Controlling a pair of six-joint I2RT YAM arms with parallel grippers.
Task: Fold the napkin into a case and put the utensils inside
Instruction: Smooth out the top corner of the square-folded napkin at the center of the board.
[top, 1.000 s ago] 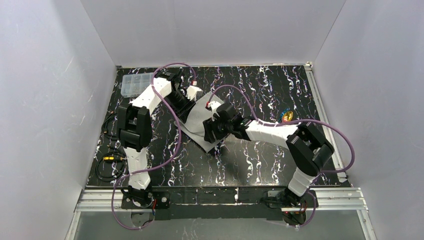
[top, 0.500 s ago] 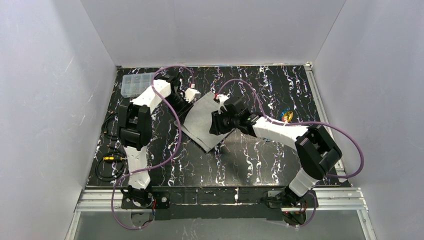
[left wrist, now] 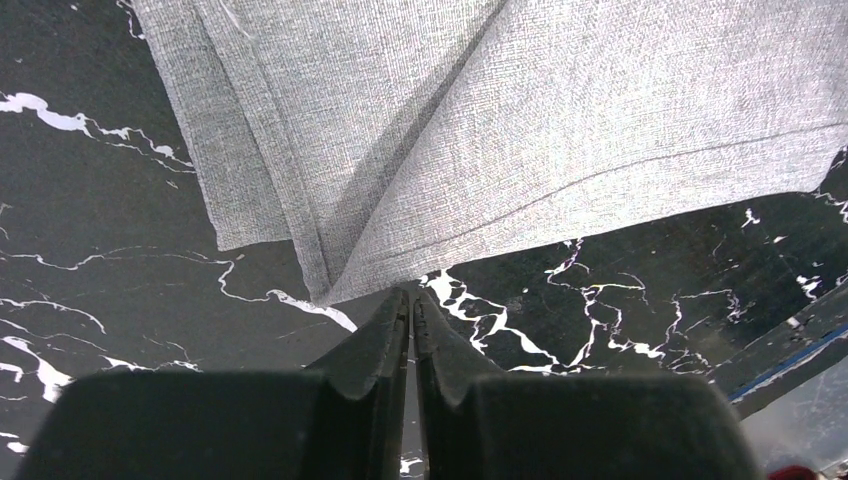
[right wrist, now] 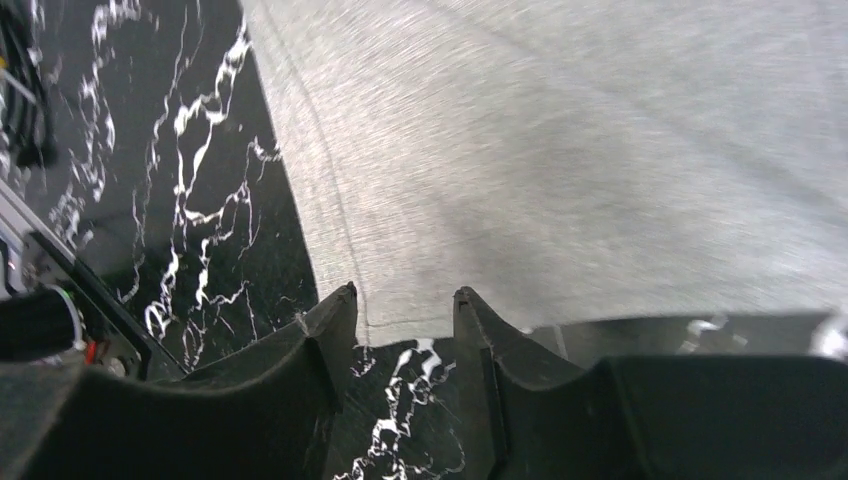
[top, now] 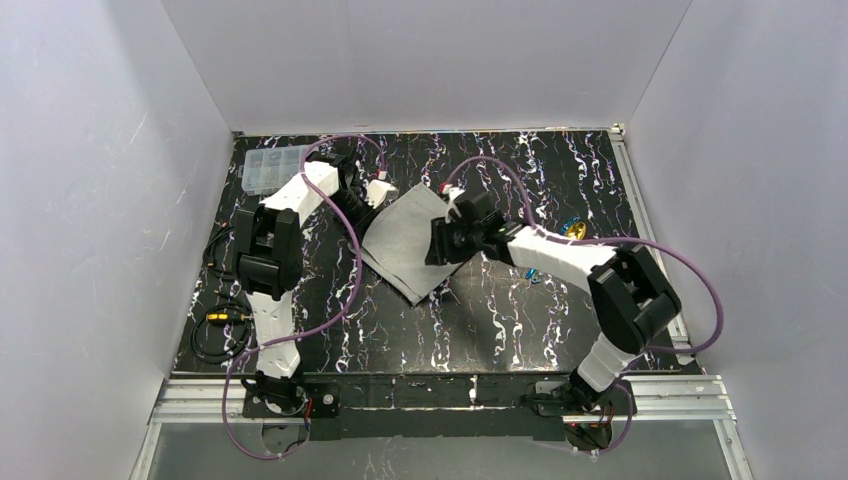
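**Folding step in hand, utensils not yet loaded**

The napkin (top: 402, 245) is lying as a tilted square at the centre of the overhead frame, on the dark marbled worktop (top: 500, 330). In the left wrist view one flap is lying doubled over the rest, with creases running toward a corner at lower centre. No pocket is showing yet.

The left gripper (left wrist: 411, 296) is sitting with its jaws pressed together, tips just beside that corner. No cloth is showing between them, so I am reading it as holding nothing.

The right gripper (right wrist: 400, 312) is standing part spread at the napkin's right side. The hem is lying in the gap between its tips, not pinched. That view is blurred.

The utensils (top: 576, 232) are lying right of centre in the overhead frame, well apart from the cloth.

Judgement: folding is under way and loading has not begun. The next move is calling for a firm pinch on one edge and a carry across so the layers line up. A shallow catch risks dragging the whole cloth.
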